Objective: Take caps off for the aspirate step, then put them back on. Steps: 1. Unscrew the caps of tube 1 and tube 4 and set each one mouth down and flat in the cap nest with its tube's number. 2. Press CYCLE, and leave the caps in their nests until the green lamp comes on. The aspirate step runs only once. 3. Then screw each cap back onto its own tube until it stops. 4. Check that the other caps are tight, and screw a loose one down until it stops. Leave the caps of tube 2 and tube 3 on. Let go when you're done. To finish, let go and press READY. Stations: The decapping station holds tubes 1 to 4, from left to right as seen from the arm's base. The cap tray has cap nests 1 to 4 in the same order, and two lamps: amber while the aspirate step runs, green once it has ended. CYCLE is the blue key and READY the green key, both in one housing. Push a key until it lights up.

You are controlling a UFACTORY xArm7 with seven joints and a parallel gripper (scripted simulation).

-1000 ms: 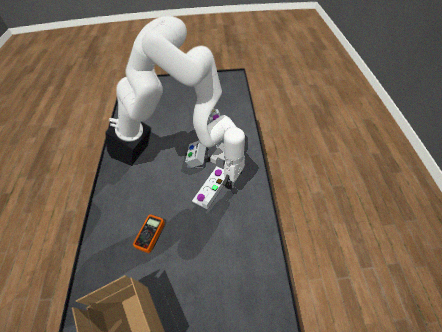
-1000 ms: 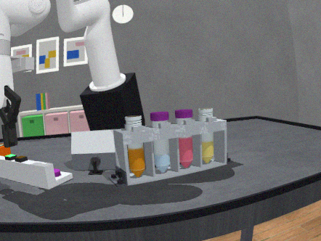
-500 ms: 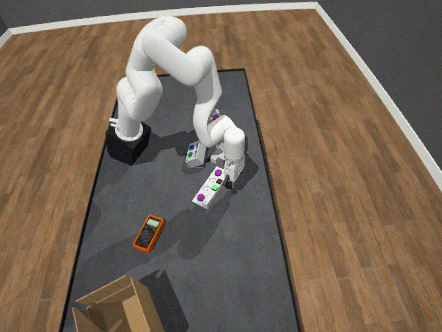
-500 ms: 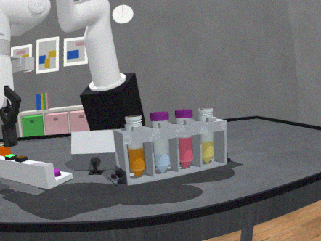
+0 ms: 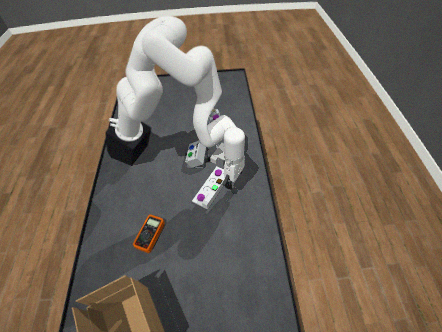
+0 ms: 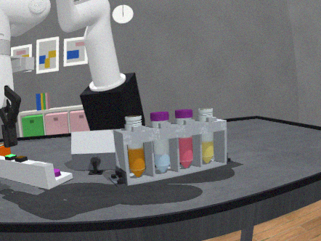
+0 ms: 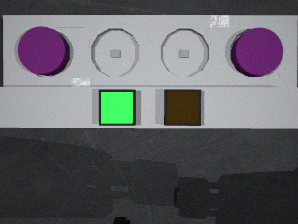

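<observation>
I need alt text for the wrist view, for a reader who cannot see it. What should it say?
Seen from above, a white cap tray holds a purple cap in each outer nest, and the two middle nests hold none. Below them the green lamp is lit and the amber lamp is dark. The pincer is out of frame.

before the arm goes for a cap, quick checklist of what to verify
1. Green lamp lit: ok.
2. Amber lamp dark: ok.
3. Purple caps in the outer nests, left cap and right cap: ok.
4. Gripper open, nothing between the fingers: ok.
5. Orange tube and yellow tube uncapped, the two middle tubes capped: ok.
6. Middle caps tight: cannot tell.
</observation>
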